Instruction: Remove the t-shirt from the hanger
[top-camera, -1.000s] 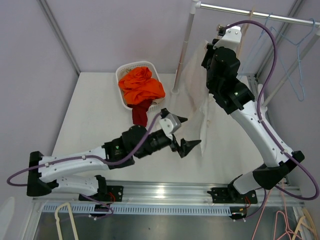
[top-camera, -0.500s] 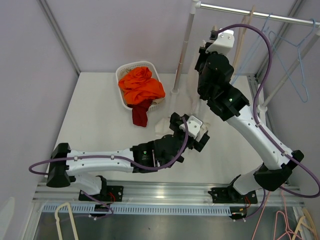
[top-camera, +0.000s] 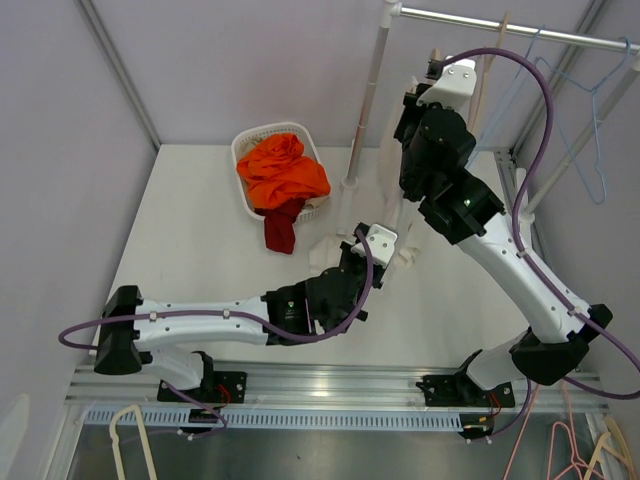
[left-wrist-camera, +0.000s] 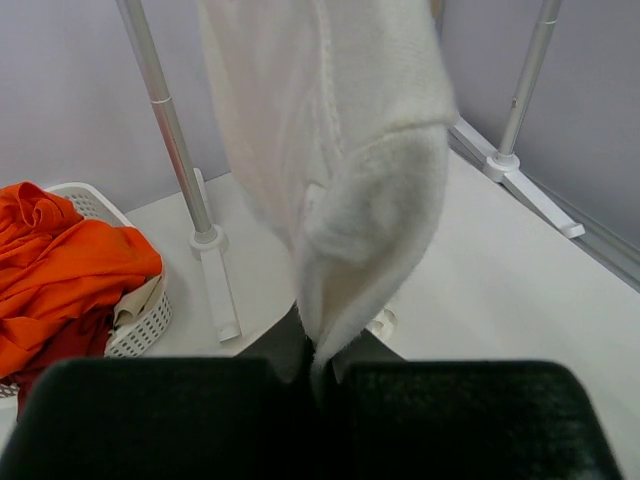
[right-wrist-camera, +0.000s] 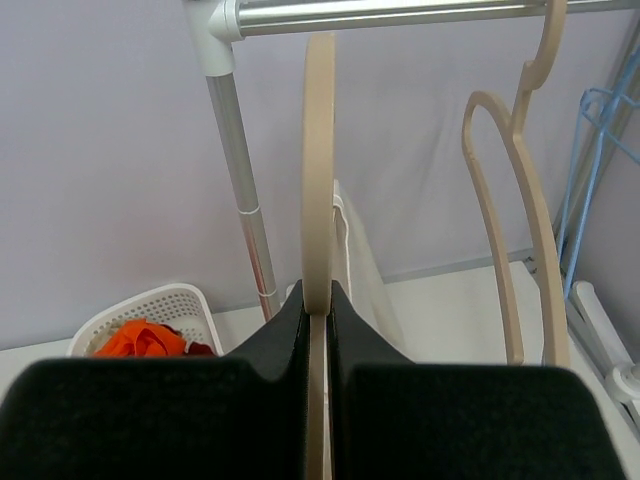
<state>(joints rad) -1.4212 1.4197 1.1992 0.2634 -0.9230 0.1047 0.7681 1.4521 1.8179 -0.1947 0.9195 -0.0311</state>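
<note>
T-shirt (left-wrist-camera: 340, 150) white, fuzzy, hanging, left claw (left-wrist-camera: 318, 362) pinching its hem, right claw (right-wrist-camera: 318, 302) clamping hanger (right-wrist-camera: 318, 150)

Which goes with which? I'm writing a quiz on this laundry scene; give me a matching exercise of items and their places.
Items:
1 white t-shirt
2 beige hanger with the t-shirt
3 orange clothes
4 blue hanger

Places:
A in the white basket
B pinched by the left gripper
C hanging free on the rail
D clamped by the right gripper

Pairs: 1-B, 2-D, 3-A, 4-C
</note>
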